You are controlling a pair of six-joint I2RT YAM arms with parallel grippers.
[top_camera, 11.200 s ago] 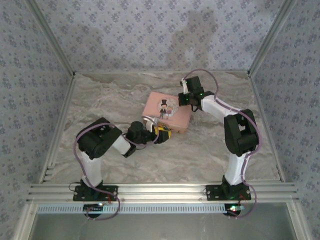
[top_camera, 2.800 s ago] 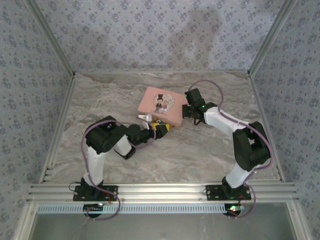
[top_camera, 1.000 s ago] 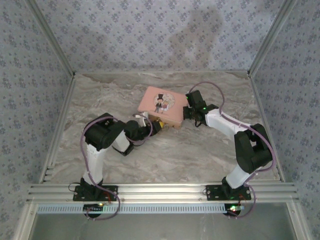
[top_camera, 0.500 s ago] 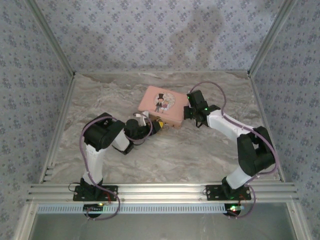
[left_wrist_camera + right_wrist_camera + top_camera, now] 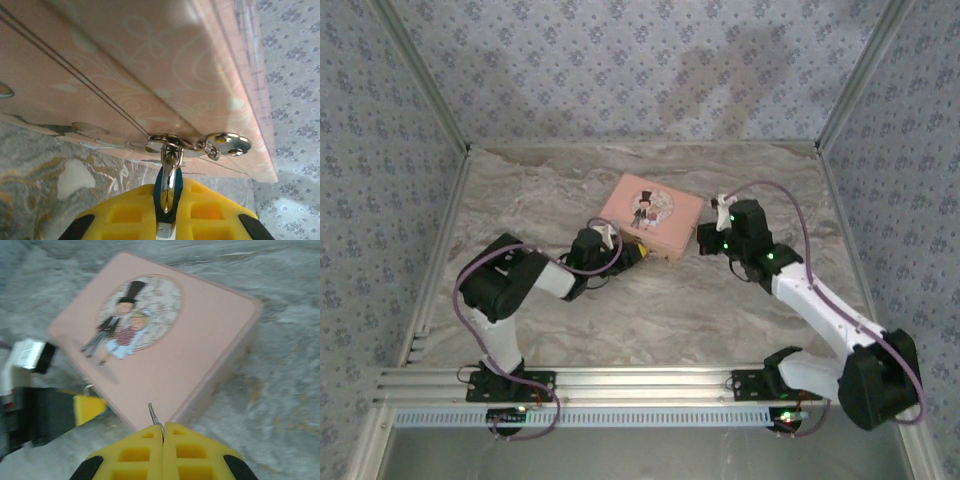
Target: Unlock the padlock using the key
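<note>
closing over the last second, the left claw (image 5: 636,253) now pinches the padlock (image 5: 169,175) between its yellow pads (image 5: 145,192). the padlock is tiny, shiny and a bit blue. it hangs from the silver clasp (image 5: 200,144) on the side of the pink tin (image 5: 200,340), which sits in the middle of the bench (image 5: 720,320).

the right arm has moved too. its elbow has swung down low and out to the side, and the right claw (image 5: 163,436) is now by the tin's near right corner. this claw is squeezed tight on the key (image 5: 153,416), a thin dark sliver that pokes out past the yellow tips.

so i think the lock is held steady now, which is what the key needs. the key is not at the lock yet; it is further along the tin's edge. the next job looks like bringing the key across to the little keyhole. that may be hard, as both things are so small.
</note>
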